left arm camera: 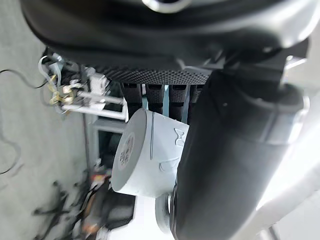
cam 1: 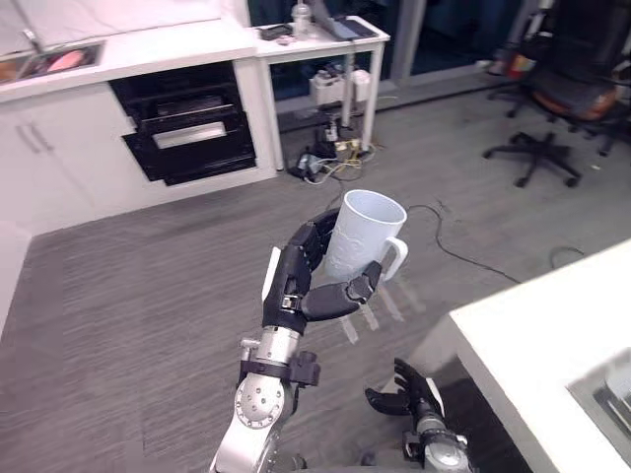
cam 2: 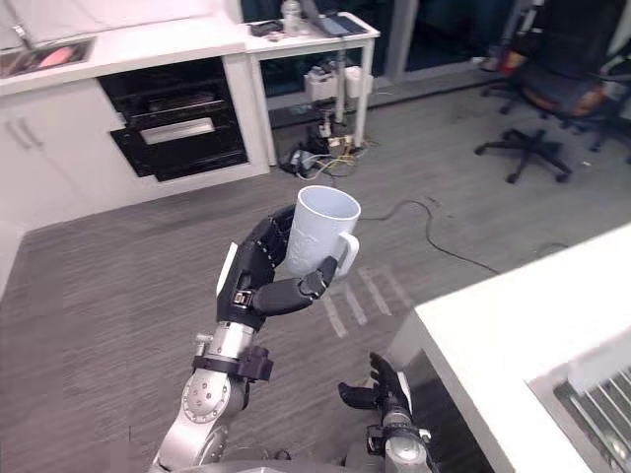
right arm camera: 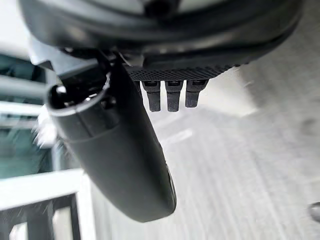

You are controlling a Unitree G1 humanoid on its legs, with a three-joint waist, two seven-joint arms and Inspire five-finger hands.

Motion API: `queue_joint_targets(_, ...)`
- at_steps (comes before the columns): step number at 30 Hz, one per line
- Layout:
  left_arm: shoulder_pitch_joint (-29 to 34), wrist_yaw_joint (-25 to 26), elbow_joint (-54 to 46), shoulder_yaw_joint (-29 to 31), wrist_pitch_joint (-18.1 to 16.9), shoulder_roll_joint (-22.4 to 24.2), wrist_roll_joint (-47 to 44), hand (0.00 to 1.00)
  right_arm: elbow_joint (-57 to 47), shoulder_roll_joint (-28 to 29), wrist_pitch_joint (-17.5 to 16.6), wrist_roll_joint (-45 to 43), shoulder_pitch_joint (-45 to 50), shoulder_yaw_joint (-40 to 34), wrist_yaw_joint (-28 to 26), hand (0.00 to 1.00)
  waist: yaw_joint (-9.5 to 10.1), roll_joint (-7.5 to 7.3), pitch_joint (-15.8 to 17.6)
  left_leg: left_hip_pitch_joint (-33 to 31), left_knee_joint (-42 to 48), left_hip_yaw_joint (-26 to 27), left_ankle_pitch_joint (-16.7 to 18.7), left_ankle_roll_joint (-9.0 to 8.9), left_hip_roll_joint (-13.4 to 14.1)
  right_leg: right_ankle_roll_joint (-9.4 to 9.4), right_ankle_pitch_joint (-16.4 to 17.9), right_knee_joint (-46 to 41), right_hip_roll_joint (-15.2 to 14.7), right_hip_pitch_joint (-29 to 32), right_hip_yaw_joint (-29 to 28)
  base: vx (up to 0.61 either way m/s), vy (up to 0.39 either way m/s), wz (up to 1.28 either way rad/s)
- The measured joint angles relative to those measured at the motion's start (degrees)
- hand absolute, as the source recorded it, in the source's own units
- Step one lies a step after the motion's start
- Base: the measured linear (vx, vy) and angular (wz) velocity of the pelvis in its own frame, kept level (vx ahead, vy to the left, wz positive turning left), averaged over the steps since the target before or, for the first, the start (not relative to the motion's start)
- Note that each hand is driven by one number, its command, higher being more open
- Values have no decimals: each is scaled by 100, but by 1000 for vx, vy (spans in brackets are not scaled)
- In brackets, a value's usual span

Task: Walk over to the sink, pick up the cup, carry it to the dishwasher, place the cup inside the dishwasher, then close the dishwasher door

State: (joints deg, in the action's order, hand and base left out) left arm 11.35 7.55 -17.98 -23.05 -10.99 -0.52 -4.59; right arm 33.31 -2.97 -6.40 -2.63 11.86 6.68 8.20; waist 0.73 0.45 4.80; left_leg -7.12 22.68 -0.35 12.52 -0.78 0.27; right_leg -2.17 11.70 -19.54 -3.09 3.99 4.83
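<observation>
Standing well apart, the dishwasher [cam 1: 187, 128] lies ahead and to the left of the cup [cam 1: 360, 232]. The left hand [cam 1: 296, 276] holds this cup upright, fingers and thumb wrapped around its body. The right hand [cam 1: 406, 394] hangs low, loosely spread, empty.

sink [cam 1: 57, 61] cut off at the left edge, far side of cup [cam 1: 362, 236] hidden by fingers [cam 1: 314, 244]
</observation>
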Motion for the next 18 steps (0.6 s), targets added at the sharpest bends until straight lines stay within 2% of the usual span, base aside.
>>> queue_joint_targets(2,-3,-5,-6,18,-3,-2,-5,30,-121,4,-15,2,6,61,46,90,45,-32,30,-176,445,379,59,-21,117,3,-2,172,0,-215,140,69,2,51)
queue_joint_targets(3,-1,-1,-5,32,-4,-9,-13,30,-194,10,-26,5,7,70,63,90,125,-24,24,-269,662,813,175,26,281,4,-2,280,17,-331,201,77,75,33)
queue_joint_targets(4,-6,5,-6,40,-25,-31,-74,30,-196,19,-49,6,-13,65,93,90,162,50,-24,-254,599,1123,275,172,359,3,-2,340,45,-381,240,62,100,32)
queue_joint_targets(5,-5,9,-6,28,-35,-63,-117,30,-180,20,-59,7,-25,59,105,90,164,58,-58,-224,407,1176,296,207,330,-5,1,395,47,-381,283,48,134,47)
queue_joint_targets(6,-27,11,-3,15,-43,-129,-125,30,-117,54,-68,7,-54,50,114,90,138,-36,-72,-168,75,1169,202,363,191,-34,-18,512,-38,-374,332,26,146,36)
queue_joint_targets(7,10,49,14,12,-64,-216,-148,30,27,116,-71,12,-76,47,118,90,201,-170,-51,-37,-338,1266,104,354,59,-123,-139,708,-157,-398,292,24,147,24)
queue_joint_targets(8,-5,93,143,12,-79,-330,-212,30,143,153,-71,60,-116,58,106,90,232,-188,-78,17,-486,1571,23,302,92,-197,-243,909,-211,-457,263,45,140,7)
queue_joint_targets(10,-23,102,383,-8,-69,-412,-223,30,405,138,-66,83,-128,51,107,90,139,-172,-82,94,-736,1477,-160,519,-147,-215,-272,1064,-320,-512,235,85,140,29)
queue_joint_targets(14,19,102,472,-76,-42,-557,-222,30,742,109,-46,215,-159,40,97,90,95,-173,-81,128,-886,1382,-230,572,-350,-215,-272,1012,-453,-489,103,71,129,22)
queue_joint_targets(16,29,102,465,-80,-42,-556,-221,30,890,90,-45,231,-265,43,96,90,95,-169,-81,212,-997,1390,-235,579,-377,-174,-243,707,-468,-350,-29,44,107,-3)
queue_joint_targets(18,43,92,464,-99,-42,-557,-219,30,894,44,-46,280,-300,40,100,90,68,-168,-79,368,-1181,1353,-283,654,-455,-73,-124,39,-526,-109,-115,37,93,7)
